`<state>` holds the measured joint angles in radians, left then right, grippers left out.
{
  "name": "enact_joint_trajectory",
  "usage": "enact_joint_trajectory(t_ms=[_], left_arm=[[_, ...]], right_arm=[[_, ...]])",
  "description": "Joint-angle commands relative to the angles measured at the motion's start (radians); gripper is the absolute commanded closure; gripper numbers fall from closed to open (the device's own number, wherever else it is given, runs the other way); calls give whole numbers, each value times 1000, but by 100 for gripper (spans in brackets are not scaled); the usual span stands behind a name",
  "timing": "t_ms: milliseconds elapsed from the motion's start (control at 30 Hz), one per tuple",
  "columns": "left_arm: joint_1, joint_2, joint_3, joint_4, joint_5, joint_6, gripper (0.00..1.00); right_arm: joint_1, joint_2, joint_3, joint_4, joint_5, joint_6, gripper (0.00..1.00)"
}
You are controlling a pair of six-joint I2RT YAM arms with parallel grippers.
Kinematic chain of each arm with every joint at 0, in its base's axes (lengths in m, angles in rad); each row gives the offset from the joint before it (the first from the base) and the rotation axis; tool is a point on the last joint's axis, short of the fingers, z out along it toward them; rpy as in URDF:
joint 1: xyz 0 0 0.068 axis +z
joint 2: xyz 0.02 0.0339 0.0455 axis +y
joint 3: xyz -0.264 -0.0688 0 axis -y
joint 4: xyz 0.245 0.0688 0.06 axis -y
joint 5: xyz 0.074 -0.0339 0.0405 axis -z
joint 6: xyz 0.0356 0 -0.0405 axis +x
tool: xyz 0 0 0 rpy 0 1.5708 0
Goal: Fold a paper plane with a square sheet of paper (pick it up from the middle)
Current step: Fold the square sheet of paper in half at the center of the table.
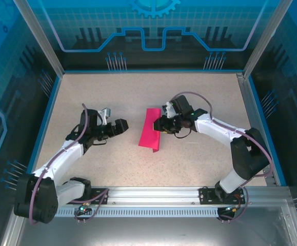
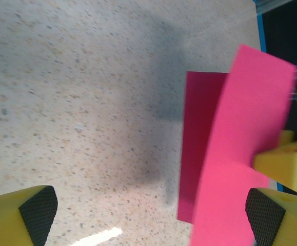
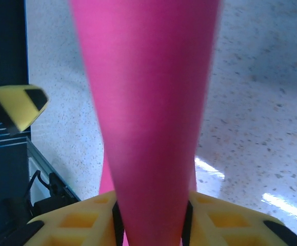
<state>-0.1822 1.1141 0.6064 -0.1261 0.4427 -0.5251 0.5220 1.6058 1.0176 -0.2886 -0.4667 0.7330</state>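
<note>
1. Loosely, the right claw (image 1: 161, 123) was opening around the sheet of paper (image 1: 150, 129); in the right wrist view its yellow fingers (image 3: 225, 221) flanked the magenta sheet (image 3: 148, 102) on both sides, and the paper ran up and away from them.
2. The left claw (image 1: 121, 126) stood with its jaws wide apart, holding nothing, its black-padded fingertips (image 2: 38, 210) low at either side of the left wrist view.
3. The paper sat between the two claws, at the right one, near the middle of the speckled bench (image 1: 138, 92).
4. From above it looked like a narrow, doubled-over strip, slanting from upper right to lower left.
5. In the left wrist view a brighter upper layer (image 2: 240, 143) curved in front of a darker layer behind it.
6. One yellow fingertip of the left claw (image 3: 17, 105) appeared at the left edge of the right wrist view.
</note>
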Motion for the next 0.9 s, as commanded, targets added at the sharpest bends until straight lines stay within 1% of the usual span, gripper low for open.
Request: enact_joint_trajectory(t_ms=[0,100,167,267,300,367,467,567,733,833,867], left_arm=[[-66,23,45,7,39,-13,2],[-135,67,57,30,31,-25,2],[-181,97,65,50,26,-35,1],[-241,143,77,76,18,-50,2],[-259,161,84,82,19,-55,1],[-286,194,97,88,15,-65,2],[-322,242,113,96,7,-81,1],[-347,298,131,108,5,-112,3],[-393,389,167,162,41,-164,5],[-417,453,221,164,76,-174,13],[-425,479,239,169,92,-176,18]], right_arm=[[-36,32,-83,95,-84,33,62],[-58,52,-129,72,-36,-10,60],[-71,55,-145,38,14,-37,57],[-102,40,-190,31,28,-70,53],[-117,28,-202,34,21,-76,50],[-139,2,-216,37,1,-95,40],[-152,-16,-225,48,-49,-124,32],[-158,-15,-243,59,-61,-135,30],[-179,-29,-282,108,-122,-133,26],[-178,-49,-285,76,-114,-150,25],[-180,-58,-290,73,-112,-155,25]])
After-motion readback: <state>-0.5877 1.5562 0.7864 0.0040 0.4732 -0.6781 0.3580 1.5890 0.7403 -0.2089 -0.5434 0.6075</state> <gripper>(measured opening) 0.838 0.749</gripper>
